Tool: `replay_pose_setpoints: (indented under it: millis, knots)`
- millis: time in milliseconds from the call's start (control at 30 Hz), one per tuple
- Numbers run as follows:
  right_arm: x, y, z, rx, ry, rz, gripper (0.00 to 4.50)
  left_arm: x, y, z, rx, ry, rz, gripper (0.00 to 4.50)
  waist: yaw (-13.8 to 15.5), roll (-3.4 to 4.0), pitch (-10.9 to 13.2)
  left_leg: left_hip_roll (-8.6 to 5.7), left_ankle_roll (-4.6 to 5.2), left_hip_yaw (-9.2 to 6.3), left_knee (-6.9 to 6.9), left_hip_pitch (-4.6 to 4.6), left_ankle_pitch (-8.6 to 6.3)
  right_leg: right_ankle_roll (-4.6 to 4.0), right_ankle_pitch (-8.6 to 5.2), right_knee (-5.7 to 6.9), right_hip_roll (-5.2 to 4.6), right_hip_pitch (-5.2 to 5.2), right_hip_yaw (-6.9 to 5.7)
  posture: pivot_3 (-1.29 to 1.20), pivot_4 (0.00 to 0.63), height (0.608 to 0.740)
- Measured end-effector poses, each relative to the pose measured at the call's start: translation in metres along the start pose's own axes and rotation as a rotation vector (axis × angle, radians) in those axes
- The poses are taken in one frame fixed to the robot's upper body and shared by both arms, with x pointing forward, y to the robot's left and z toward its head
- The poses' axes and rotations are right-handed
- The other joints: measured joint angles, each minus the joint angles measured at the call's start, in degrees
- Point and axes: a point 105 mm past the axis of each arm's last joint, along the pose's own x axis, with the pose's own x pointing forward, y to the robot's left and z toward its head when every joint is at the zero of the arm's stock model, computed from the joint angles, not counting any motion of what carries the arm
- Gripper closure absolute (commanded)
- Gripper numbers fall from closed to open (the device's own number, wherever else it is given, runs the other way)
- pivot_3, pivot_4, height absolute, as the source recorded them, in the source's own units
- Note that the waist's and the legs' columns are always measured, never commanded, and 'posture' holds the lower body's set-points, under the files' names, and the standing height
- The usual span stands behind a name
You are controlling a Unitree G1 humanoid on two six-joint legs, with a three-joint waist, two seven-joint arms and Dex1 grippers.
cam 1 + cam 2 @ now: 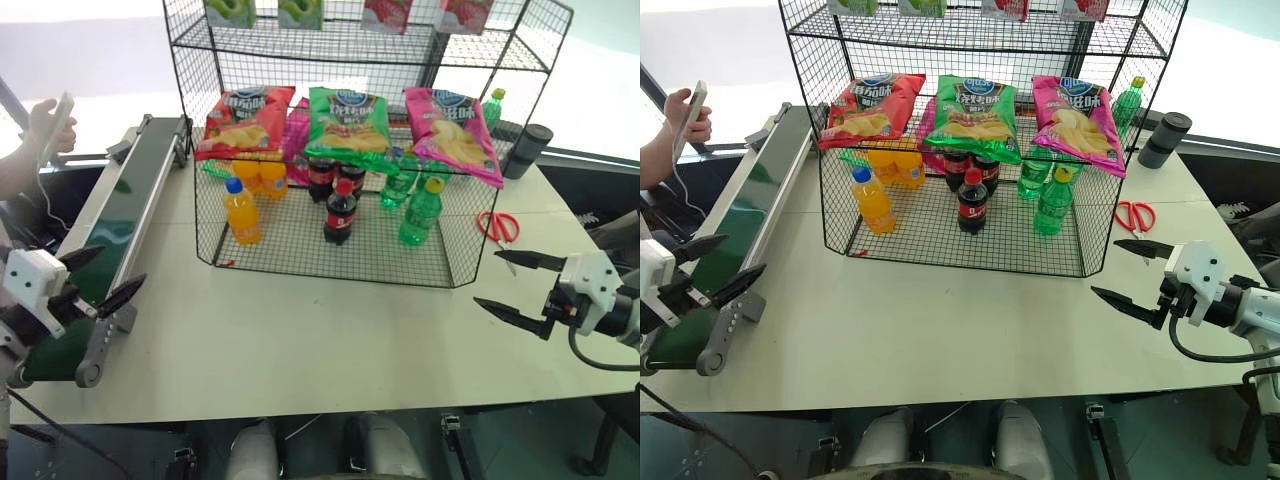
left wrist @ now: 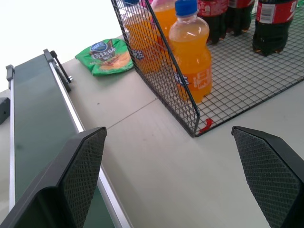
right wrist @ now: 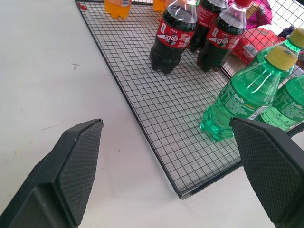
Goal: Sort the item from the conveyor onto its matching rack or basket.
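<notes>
On the black wire rack point(image 1: 330, 235), the magenta-pink crisp bag point(image 1: 452, 133) lies rightmost beside green and red bags. Left gripper point(image 1: 100, 275) and right gripper point(image 1: 520, 285) hover wide open, empty; the left wrist view adds a green bag point(image 2: 107, 57) beside the conveyor point(image 2: 35, 128)

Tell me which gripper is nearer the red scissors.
Right. The right gripper hovers open just in front of the red scissors at the table's right side; the left gripper, also open, is far across, over the conveyor.

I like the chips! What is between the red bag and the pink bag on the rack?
The green crisp bag lies between the red bag and pink bag, seen from the head views.
</notes>
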Motion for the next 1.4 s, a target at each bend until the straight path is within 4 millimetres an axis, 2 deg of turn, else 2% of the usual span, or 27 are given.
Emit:
replay_pose_setpoints:
  millis: [267, 667, 900, 1400]
  knots:
    - [0.002, -0.005, 0.001, -0.013, 0.000, -0.011, 0.05, 0.013, 0.005, 0.006, 0.036, -0.017, 0.013, 0.00, 0.04, -0.01, 0.00, -0.02, -0.03, 0.00, 0.00, 0.00, 0.02, 0.00, 0.01, 0.00, 0.00, 0.01, 0.00, 0.00, 0.150, 0.726]
    - [0.001, -0.007, -0.004, -0.028, 0.010, -0.023, 0.05, 0.015, 0.001, 0.002, 0.033, -0.014, -0.022, 0.00, 0.02, 0.00, 0.00, -0.01, -0.05, 0.02, 0.00, 0.01, 0.03, 0.00, 0.01, 0.00, 0.01, 0.00, 0.00, 0.00, 0.150, 0.726]
    - [0.005, -0.005, -0.009, -0.031, 0.007, -0.030, 0.05, 0.028, 0.006, 0.007, 0.049, -0.042, -0.026, 0.00, 0.06, -0.02, -0.01, -0.03, -0.24, 0.02, 0.00, 0.00, 0.14, 0.00, 0.01, 0.01, 0.01, 0.01, 0.00, 0.00, 0.150, 0.726]
    - [0.006, 0.000, -0.012, -0.030, 0.012, -0.051, 0.05, 0.042, -0.005, 0.003, 0.056, -0.045, -0.078, 0.00, 0.02, -0.01, -0.01, -0.03, -0.26, 0.02, 0.00, 0.01, 0.15, 0.01, 0.01, 0.02, 0.02, 0.01, 0.00, 0.00, 0.150, 0.726]
